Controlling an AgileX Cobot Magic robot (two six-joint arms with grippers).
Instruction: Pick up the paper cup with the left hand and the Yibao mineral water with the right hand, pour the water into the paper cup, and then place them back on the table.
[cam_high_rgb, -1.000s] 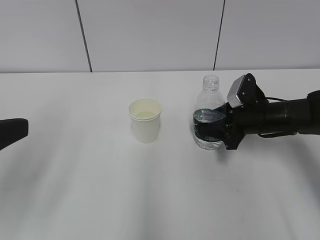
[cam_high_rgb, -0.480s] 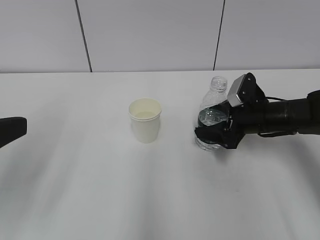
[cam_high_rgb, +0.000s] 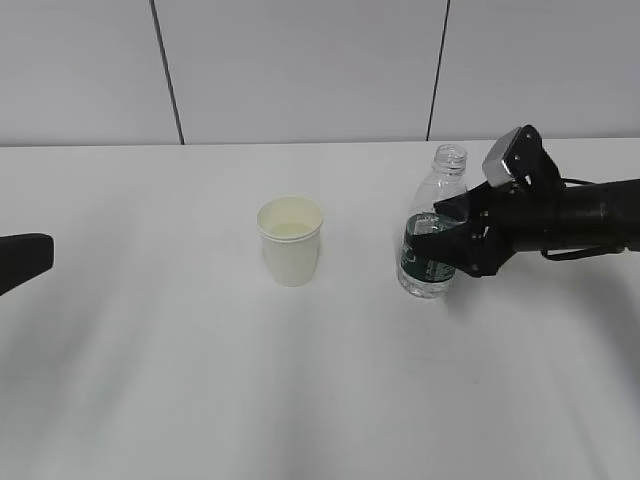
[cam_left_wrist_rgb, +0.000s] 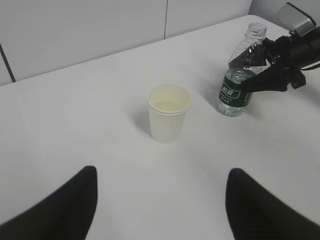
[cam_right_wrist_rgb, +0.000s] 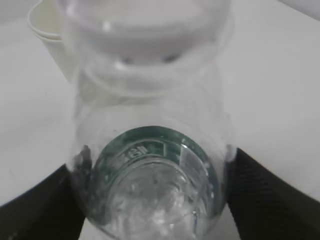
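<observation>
The paper cup (cam_high_rgb: 291, 242) stands upright on the white table (cam_high_rgb: 200, 380), left of the bottle; it also shows in the left wrist view (cam_left_wrist_rgb: 169, 112). The Yibao mineral water (cam_high_rgb: 430, 235) is capless and leans to the right, its base at the table. My right gripper (cam_high_rgb: 446, 243) is open around its green label band, a finger on each side (cam_right_wrist_rgb: 272, 200). The bottle (cam_right_wrist_rgb: 150, 165) fills the right wrist view. My left gripper (cam_left_wrist_rgb: 162, 202) is open and empty, well short of the cup; only its black tip (cam_high_rgb: 25, 262) shows at the left edge.
A grey panelled wall (cam_high_rgb: 300, 70) runs behind the table. The right arm (cam_left_wrist_rgb: 292, 52) reaches in from the right. The cup's rim (cam_right_wrist_rgb: 45, 30) shows behind the bottle in the right wrist view.
My right gripper has moved right and a little up. The bottle has gone from upright to leaning right between its fingers. The cup and the left arm have not moved.
</observation>
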